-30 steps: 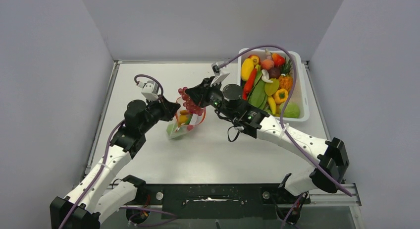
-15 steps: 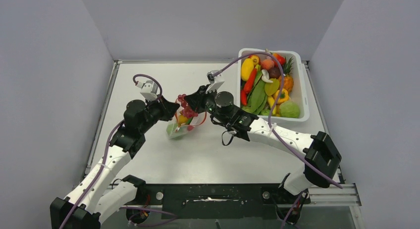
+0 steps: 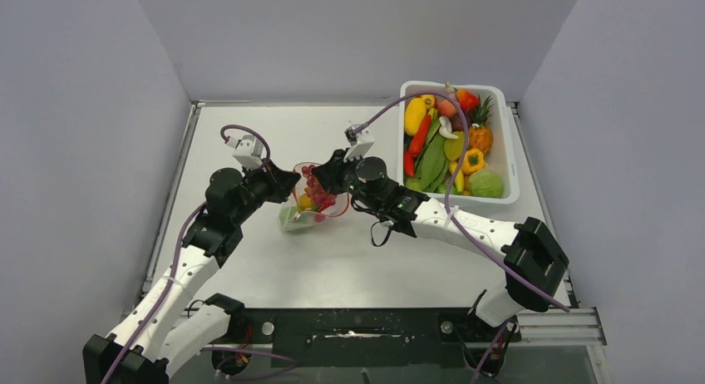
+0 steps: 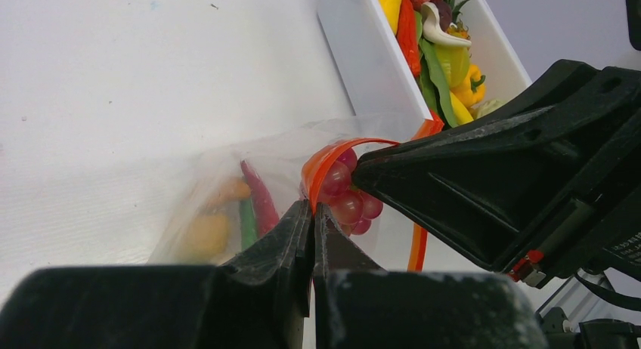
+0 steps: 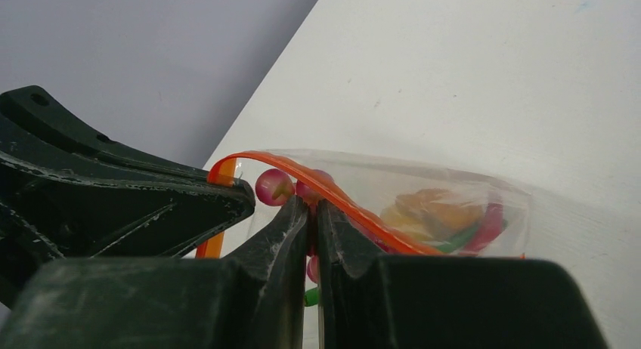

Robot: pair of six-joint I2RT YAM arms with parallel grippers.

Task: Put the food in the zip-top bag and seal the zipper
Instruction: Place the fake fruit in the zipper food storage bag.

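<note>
The clear zip-top bag (image 3: 293, 219) hangs tilted over the table's middle, and my left gripper (image 3: 288, 182) is shut on its red-orange zipper (image 4: 332, 154). In the left wrist view its jaws (image 4: 312, 207) pinch that strip. My right gripper (image 3: 324, 174) is shut on a bunch of red grapes (image 3: 315, 187) at the bag's open mouth. The grapes (image 5: 273, 186) show just beyond its closed tips (image 5: 312, 205), behind the zipper (image 5: 355, 205). A red chili (image 4: 261, 202) and yellow and green food lie inside the bag.
A white tub (image 3: 507, 151) at the back right holds several more toy fruits and vegetables (image 3: 441, 151). Grey walls close in the left, right and back. Both arms meet over the table's centre, their grippers nearly touching.
My right arm has moved down, carrying the grapes from above the bag into its open mouth. The left gripper has kept its hold on the zipper.
</note>
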